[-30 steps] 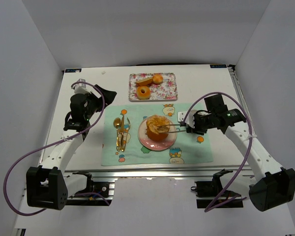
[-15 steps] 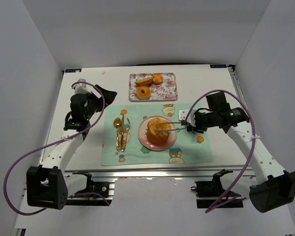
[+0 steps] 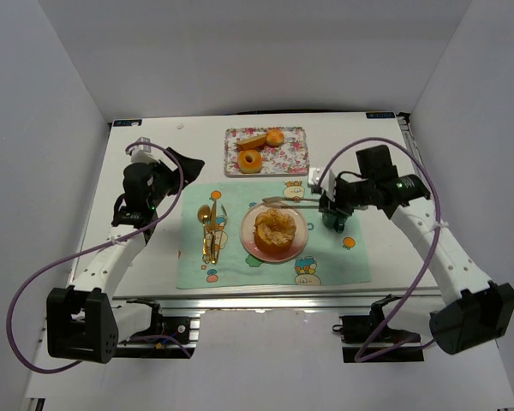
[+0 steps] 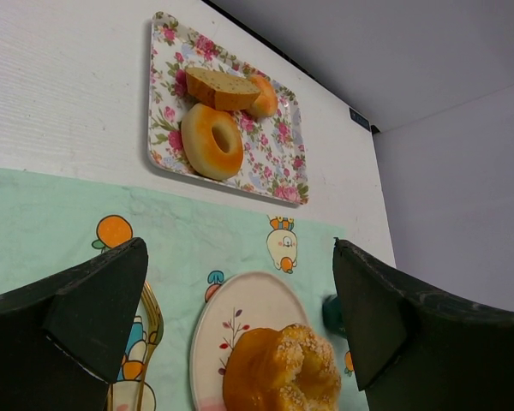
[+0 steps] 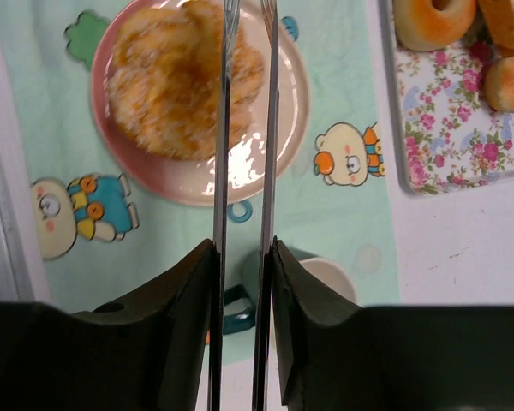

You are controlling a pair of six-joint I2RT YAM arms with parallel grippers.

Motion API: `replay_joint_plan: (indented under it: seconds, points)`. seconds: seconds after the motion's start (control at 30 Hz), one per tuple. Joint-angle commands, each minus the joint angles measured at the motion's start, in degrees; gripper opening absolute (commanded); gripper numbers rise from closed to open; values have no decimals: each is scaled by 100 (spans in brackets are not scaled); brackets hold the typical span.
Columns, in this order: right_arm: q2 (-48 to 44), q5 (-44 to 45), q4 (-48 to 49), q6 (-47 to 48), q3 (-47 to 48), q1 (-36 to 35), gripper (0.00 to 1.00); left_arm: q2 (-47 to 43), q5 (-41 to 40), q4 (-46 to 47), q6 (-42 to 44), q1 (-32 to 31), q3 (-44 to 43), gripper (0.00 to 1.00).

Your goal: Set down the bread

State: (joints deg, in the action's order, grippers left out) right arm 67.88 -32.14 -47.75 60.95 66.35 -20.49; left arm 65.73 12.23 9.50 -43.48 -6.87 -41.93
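Observation:
A sugared round bread [image 3: 276, 227] lies on the pink plate [image 3: 248, 245] in the middle of the green placemat; it also shows in the left wrist view [image 4: 283, 372] and the right wrist view [image 5: 184, 81]. My right gripper [image 3: 330, 205] [image 5: 242, 244] is shut on metal tongs [image 3: 287, 201] [image 5: 221, 171]. The tong arms are slightly apart and empty, with their tips above the far edge of the plate [image 5: 283, 128]. My left gripper [image 3: 178, 171] [image 4: 240, 248] is open and empty, held left of the placemat and looking toward the plate [image 4: 231, 317].
A floral tray [image 3: 295, 158] at the back holds a ring doughnut [image 3: 250, 160], a bread slice and a small bun. Gold cutlery [image 3: 210, 227] lies left of the plate. A teal mug [image 3: 332, 221] stands right of the plate, under my right gripper.
The tongs were at the bread on the plate; my right gripper has lifted and swung them back off it. The bread stays on the plate. The left arm has not moved.

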Motion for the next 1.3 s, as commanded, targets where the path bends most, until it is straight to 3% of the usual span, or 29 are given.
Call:
replay_joint_plan:
  seconds: [0.0,0.17,0.3,0.47,0.73,1.0,1.27]
  points:
    - [627,-73,889,-1215,580,-34,37,27,104,61,68,-16,-87,97]
    - [1780,427,1513,-2182,1606,-95,37,36,113,61,42,-7,-78,97]
    - [3070,788,1532,-2666,2564,-288,37,-34,69,35,16,-33,-61,97]
    - [4038,1306,1470,-3194,3401,-569,40,-157,-36,-27,7,-33,-8,97]
    - [4664,2115,1154,-3467,4236,-965,42,-421,-203,-36,-116,-42,211,97]
    - [4937,2870,1127,-3493,4378,-1229,48,-544,-239,-115,-37,-42,264,97]
    - [5025,2889,899,-3669,4448,-1291,48,-623,-239,-18,-55,-51,405,97]
